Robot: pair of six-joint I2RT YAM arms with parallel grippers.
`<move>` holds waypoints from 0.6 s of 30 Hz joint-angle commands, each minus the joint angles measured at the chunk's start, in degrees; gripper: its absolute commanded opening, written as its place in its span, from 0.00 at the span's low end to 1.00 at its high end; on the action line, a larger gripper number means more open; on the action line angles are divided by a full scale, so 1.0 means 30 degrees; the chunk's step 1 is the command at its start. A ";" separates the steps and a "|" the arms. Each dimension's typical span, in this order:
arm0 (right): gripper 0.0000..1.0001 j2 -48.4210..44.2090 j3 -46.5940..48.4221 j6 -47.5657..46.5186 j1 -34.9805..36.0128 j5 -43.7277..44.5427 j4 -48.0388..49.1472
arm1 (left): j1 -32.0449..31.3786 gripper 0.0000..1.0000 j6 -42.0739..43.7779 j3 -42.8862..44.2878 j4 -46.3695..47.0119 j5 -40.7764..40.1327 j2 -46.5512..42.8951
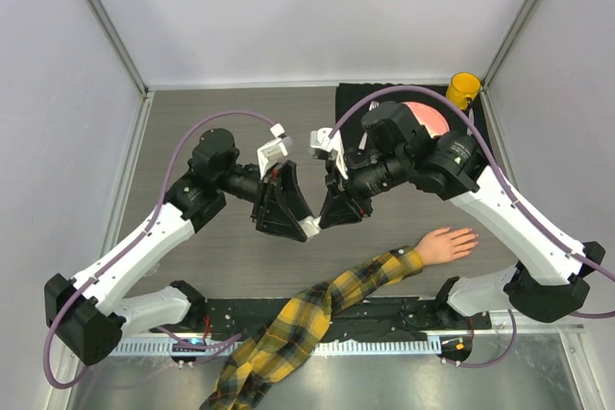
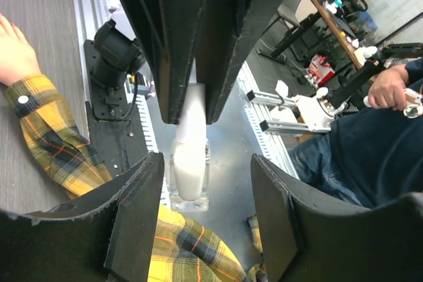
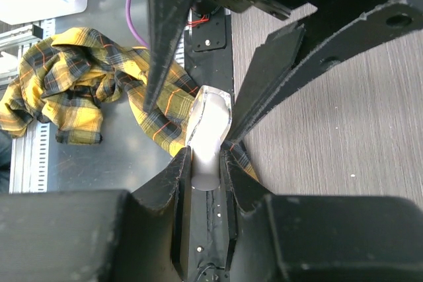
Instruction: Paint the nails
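The R pincer (image 3: 205, 156) was clamped on the white cap (image 3: 206, 166) of a small clear bottle (image 2: 190, 186) and held it btw. the two arms. The L pincer (image 2: 208, 163) stood w/ its fingers (image 2: 135, 216) apart, one on each side of the bottle's glass body. In its wrist view a gap showed on both sides, so it gripped nothing. The two pincers met nose to nose approx. in the middle of the worktop (image 1: 231, 256).

The mannequin hand (image 1: 447, 244) lay flat on the worktop, to the right of the bottle and apart from it, pointing to the right. The nails (image 1: 472, 235) were at its tips, too small to show any detail. Its yellow-and-black plaid sleeve (image 1: 327, 309) ran down-left over the black mounting plate (image 1: 384, 319) and off the near edge.

In the far right corner lay a black mat (image 1: 346, 93) w/ a yellow cup (image 1: 463, 89) and a red disc (image 1: 430, 117), mostly hidden by the R arm.
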 commanded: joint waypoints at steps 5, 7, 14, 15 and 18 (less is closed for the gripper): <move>0.00 -0.0243 0.0946 0.0408 -0.0214 -0.0630 0.1065 | -0.0455 0.51 0.3000 0.1933 -0.3231 0.0016 0.0481; 0.00 -0.0008 0.1150 0.0350 -0.0244 -0.0629 0.1123 | -0.0456 0.51 0.3118 0.1934 -0.3493 0.0044 0.0597; 0.00 0.0285 0.1473 0.0144 -0.0625 -0.0834 0.1065 | -0.0573 0.47 0.4318 0.2138 -0.4988 0.0016 0.0657; 0.00 0.0343 0.1474 0.0144 -0.0625 -0.0864 0.1065 | -0.0573 0.45 0.4377 0.2168 -0.5047 0.0015 0.0686; 0.00 0.0431 0.1561 0.0086 -0.0654 -0.0981 0.1036 | -0.0573 0.35 0.4933 0.2373 -0.5572 -0.0043 0.0774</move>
